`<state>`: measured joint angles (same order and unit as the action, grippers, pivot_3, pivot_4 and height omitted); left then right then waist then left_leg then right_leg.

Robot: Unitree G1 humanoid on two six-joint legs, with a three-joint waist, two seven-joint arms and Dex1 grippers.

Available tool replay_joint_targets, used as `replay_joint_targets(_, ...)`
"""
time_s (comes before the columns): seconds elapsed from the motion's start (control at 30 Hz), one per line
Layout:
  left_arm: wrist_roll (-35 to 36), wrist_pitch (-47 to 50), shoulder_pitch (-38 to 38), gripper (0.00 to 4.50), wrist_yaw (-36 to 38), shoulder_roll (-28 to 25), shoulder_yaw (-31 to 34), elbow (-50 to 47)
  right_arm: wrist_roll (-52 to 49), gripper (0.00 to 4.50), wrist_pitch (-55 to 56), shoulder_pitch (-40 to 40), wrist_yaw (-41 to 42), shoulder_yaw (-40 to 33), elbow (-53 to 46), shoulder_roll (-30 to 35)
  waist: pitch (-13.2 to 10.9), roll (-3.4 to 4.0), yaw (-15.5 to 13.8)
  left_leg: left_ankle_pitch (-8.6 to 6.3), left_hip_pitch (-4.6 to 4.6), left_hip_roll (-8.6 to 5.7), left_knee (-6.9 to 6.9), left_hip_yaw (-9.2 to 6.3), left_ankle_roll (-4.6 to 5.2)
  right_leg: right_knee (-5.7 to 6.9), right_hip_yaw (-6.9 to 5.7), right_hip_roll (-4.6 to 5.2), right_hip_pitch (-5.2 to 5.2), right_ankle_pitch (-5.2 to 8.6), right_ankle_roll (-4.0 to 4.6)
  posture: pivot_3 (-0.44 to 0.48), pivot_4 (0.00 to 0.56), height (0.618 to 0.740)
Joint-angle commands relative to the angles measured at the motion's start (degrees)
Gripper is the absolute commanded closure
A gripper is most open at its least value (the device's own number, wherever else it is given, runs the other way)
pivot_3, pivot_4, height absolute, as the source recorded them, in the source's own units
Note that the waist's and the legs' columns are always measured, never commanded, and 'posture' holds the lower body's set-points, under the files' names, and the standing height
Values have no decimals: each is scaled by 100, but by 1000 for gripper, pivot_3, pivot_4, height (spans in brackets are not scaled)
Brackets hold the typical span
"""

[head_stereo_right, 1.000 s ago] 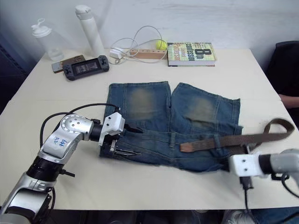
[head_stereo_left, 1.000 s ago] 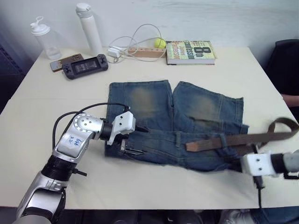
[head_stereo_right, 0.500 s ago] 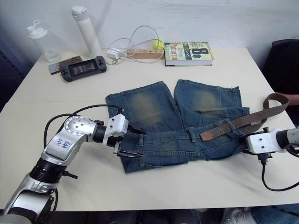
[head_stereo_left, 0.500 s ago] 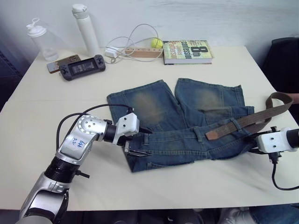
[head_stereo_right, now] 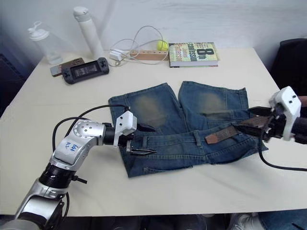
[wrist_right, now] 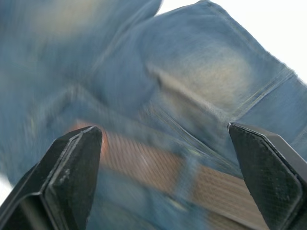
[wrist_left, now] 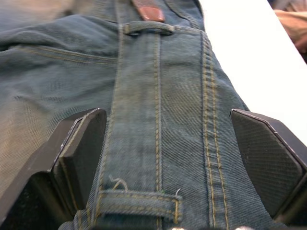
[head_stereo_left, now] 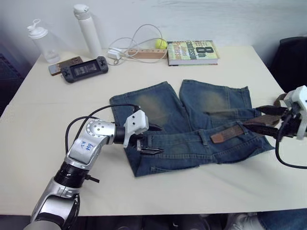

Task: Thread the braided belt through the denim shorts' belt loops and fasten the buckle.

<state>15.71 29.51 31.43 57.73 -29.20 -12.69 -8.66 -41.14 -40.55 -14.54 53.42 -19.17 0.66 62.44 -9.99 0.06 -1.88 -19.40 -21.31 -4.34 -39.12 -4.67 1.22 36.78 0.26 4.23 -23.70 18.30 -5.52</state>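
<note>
The denim shorts (head_stereo_left: 192,122) lie flat mid-table, waistband toward me. The braided belt (head_stereo_left: 240,130) lies along the waistband's right part, with its tan tip (head_stereo_left: 221,136) pointing left. My left gripper (head_stereo_left: 156,140) is open, its fingers (wrist_left: 79,143) straddling the waistband at the left end. A belt loop (wrist_left: 139,201) sits close between them, and another loop (wrist_left: 148,28) lies farther on, just before the tan tip (wrist_left: 147,9). My right gripper (head_stereo_right: 250,119) hovers open over the belt at the shorts' right side, holding nothing. The buckle is hidden.
Along the far edge stand two bottles (head_stereo_left: 87,28), a game controller (head_stereo_left: 86,69), a white cable (head_stereo_left: 139,43), a yellow ball (head_stereo_left: 159,44) and a book (head_stereo_left: 193,51). A black chair (head_stereo_left: 292,62) is off the right edge. Bare tabletop (head_stereo_left: 192,191) lies in front.
The right gripper opened, let go of the shorts' waistband and rose from the near right edge to above the belt. The shorts turned and the belt tip slid right. The view also shifted.
</note>
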Motion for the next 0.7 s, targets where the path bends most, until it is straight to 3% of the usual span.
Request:
replay_joint_targets(0.03, 213, 207, 12, 0, -282, 115, 206, -439, -1474, 64, -2279, -205, -1572, -1055, -254, -631, 0, -1, -35, -1, 0, -1, 0, 0, 2, 0, 0, 0, 0, 0, 0, 0, 150, 734)
replay_joint_targets(0.17, 145, 210, -56, 0, -492, 155, 223, -587, -2589, 64, -3859, -232, -3140, -2029, -23, -1582, 0, -1, -101, -3, -1, -1, 0, 0, 5, 0, -1, 1, 1, 0, 0, 0, 150, 734)
replay_joint_targets(0.33, 185, 274, -154, 0, -588, 82, 256, -681, -4763, 64, -3954, -126, -5300, -3030, 649, -2404, 1, 2, -89, -3, -1, -3, 2, 9, 6, 7, 4, 1, -2, 0, 0, 0, 150, 734)
replay_joint_targets(0.5, 190, 291, -177, 0, -640, 69, 257, -728, -6505, 64, -3138, 361, -6713, -2825, 797, -2566, 1, 2, -52, -3, 2, -1, 4, 12, 6, 8, 7, 0, -1, 0, 0, 0, 150, 734)
replay_joint_targets(0.7, 180, 281, -144, 0, -664, 51, 257, -696, -7142, 64, -2565, 653, -7128, -2326, 802, -2606, 1, 2, 58, -3, 5, 1, 4, 19, 10, 11, 11, -2, 0, 0, 0, 0, 150, 734)
